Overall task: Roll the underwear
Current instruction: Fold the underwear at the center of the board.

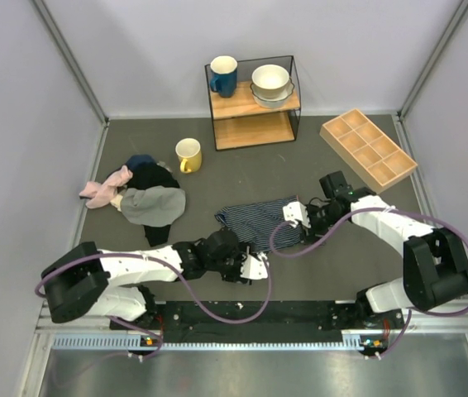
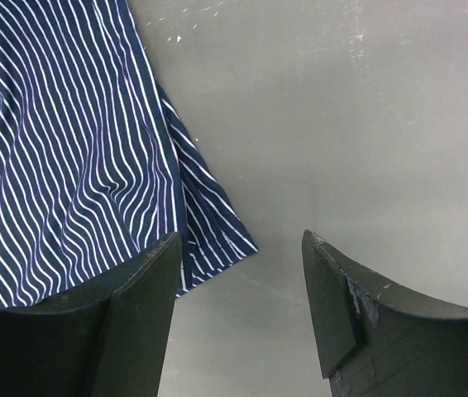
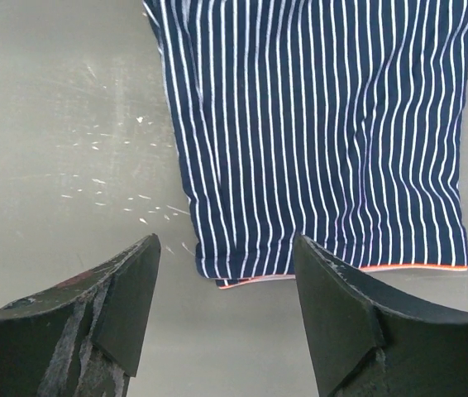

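The underwear point(image 1: 255, 220), navy-blue striped boxer shorts, lies flat on the grey table between my two arms. In the left wrist view its corner point(image 2: 77, 149) fills the upper left, reaching the tip of one finger. In the right wrist view its orange-edged hem point(image 3: 325, 141) lies just beyond the fingertips. My left gripper point(image 1: 258, 266) point(image 2: 241, 240) is open and empty at the near edge of the shorts. My right gripper point(image 1: 293, 217) point(image 3: 226, 244) is open and empty at their right edge.
A pile of cloths, pink point(image 1: 104, 187), grey point(image 1: 153, 204) and dark, lies at the left. A yellow mug point(image 1: 188, 154) stands behind it. A wooden shelf point(image 1: 254, 112) holds a blue mug and bowls at the back. A wooden divided tray point(image 1: 368, 149) sits at the back right.
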Tool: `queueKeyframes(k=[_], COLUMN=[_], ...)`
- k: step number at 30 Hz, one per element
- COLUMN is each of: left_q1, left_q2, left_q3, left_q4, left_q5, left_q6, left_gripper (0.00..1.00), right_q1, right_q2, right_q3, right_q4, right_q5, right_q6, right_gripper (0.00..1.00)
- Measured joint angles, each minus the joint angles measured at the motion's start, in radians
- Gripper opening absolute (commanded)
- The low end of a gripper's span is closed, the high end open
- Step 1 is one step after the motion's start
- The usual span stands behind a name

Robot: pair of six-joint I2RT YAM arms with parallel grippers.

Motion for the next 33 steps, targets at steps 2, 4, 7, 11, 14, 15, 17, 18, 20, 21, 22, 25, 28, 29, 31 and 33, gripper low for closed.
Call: queueKeyframes(k=[2, 4, 7, 11, 14, 15, 17, 18, 20, 21, 22, 25, 28, 29, 31, 33], left_q1=[-0.014, -0.023, -0.030, -0.034, -0.038, -0.040, -0.045, -0.048, -0.053, -0.054, -0.055, -0.056, -0.058, -0.058, -0.058, -0.058], left_q2=[0.027, 0.051, 0.079, 0.108, 0.136, 0.145, 0.160, 0.167, 0.176, 0.178, 0.179, 0.181, 0.187, 0.188, 0.193, 0.195], left_q3=[0.007, 0.017, 0.025, 0.039, 0.060, 0.066, 0.077, 0.082, 0.088, 0.089, 0.089, 0.089, 0.089, 0.089, 0.089, 0.089], left_q4=[0.011, 0.020, 0.032, 0.027, 0.026, 0.026, 0.027, 0.027, 0.029, 0.029, 0.029, 0.023, 0.020, 0.018, 0.013, 0.006], left_q5=[-0.034, -0.068, -0.118, -0.187, -0.227, -0.239, -0.257, -0.265, -0.272, -0.275, -0.277, -0.279, -0.280, -0.280, -0.280, -0.280], left_q6=[0.008, 0.018, 0.026, 0.031, 0.035, 0.036, 0.041, 0.044, 0.048, 0.050, 0.052, 0.059, 0.066, 0.069, 0.072, 0.074], left_gripper=[0.65, 0.65, 0.64, 0.58, 0.56, 0.56, 0.55, 0.54, 0.52, 0.51, 0.47, 0.39, 0.28, 0.24, 0.17, 0.09], right_q1=[0.000, 0.000, 0.000, 0.002, 0.009, 0.011, 0.023, 0.030, 0.045, 0.052, 0.061, 0.077, 0.080, 0.080, 0.081, 0.083], right_q2=[-0.012, -0.025, -0.031, -0.029, -0.022, -0.017, -0.005, 0.000, 0.011, 0.018, 0.027, 0.054, 0.066, 0.067, 0.069, 0.070], right_q3=[-0.011, -0.024, -0.045, -0.055, -0.055, -0.056, -0.056, -0.058, -0.066, -0.069, -0.069, -0.069, -0.069, -0.069, -0.069, -0.069], right_q4=[-0.004, -0.012, -0.022, -0.029, -0.029, -0.027, -0.021, -0.013, 0.000, 0.005, 0.009, 0.032, 0.043, 0.043, 0.039, 0.035], right_q5=[-0.018, -0.033, -0.046, -0.047, -0.044, -0.041, -0.028, -0.019, 0.001, 0.009, 0.020, 0.056, 0.071, 0.073, 0.074, 0.076], right_q6=[-0.019, -0.041, -0.082, -0.124, -0.151, -0.158, -0.168, -0.171, -0.174, -0.174, -0.174, -0.173, -0.166, -0.163, -0.158, -0.151], right_gripper=[0.70, 0.69, 0.68, 0.64, 0.61, 0.60, 0.59, 0.59, 0.57, 0.57, 0.56, 0.54, 0.50, 0.48, 0.43, 0.38])
